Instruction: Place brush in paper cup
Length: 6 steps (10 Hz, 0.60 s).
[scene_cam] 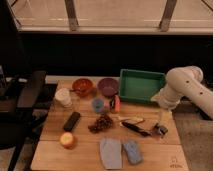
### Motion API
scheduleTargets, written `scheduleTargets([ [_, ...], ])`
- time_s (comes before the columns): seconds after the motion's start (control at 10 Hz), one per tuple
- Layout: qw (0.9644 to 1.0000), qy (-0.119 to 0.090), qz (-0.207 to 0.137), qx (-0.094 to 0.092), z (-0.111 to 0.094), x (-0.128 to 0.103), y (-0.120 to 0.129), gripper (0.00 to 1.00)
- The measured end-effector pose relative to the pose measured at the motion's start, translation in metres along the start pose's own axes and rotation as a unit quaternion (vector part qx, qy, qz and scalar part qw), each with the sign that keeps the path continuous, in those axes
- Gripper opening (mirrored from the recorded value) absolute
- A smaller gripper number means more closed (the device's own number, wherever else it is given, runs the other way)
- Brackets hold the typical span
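The brush (134,128) is a slim dark stick lying flat on the wooden table (85,160), right of centre and just below a pale yellowish curved object (129,119). The paper cup (63,97) stands upright at the table's left, next to the red bowl. My gripper (161,129) hangs from the white arm (181,89) at the table's right side, well above the surface. It is above and behind the brush's right end. I cannot tell whether it touches the brush.
A red bowl (82,86), a purple bowl (107,86) and a green tray (141,85) line the back. A small blue cup (98,104), a red object (116,103), grapes (101,122), a black bar (72,121), an apple (67,140) and two grey-blue pads (120,152) lie between the cup and the brush.
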Motion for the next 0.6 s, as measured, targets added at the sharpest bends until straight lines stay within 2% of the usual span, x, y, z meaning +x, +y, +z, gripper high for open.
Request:
scheduleTargets([
  [0.2, 1.0000, 0.003, 0.003, 0.002, 0.023, -0.009, 0.007, 0.80],
  [0.3, 1.0000, 0.003, 0.005, -0.003, 0.038, -0.014, 0.011, 0.80],
  [0.6, 0.9997, 0.001, 0.012, -0.022, 0.063, -0.019, 0.019, 0.80],
])
